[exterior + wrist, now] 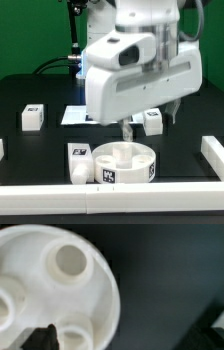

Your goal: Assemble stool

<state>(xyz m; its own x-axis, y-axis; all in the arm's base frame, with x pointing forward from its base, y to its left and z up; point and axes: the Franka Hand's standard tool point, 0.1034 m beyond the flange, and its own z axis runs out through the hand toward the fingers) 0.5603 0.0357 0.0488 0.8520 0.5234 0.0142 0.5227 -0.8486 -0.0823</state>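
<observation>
The round white stool seat (125, 161) lies near the front of the black table, sockets up, with tags on its side wall. My gripper (128, 128) hangs just above the seat's far part, under the big white wrist housing. In the wrist view the seat (50, 291) fills one side, showing three recessed sockets. One dark finger (40, 336) shows beside a socket; the other is at the lower right edge. The jaws are open and hold nothing. Loose tagged legs lie at the exterior view's left (33, 117), front left (78, 163) and behind the gripper (153, 122).
The marker board (73, 116) lies flat behind the seat, toward the left. A white rail (110, 196) runs along the table's front edge and another white bar (213, 154) stands at the right. Cables hang behind the arm.
</observation>
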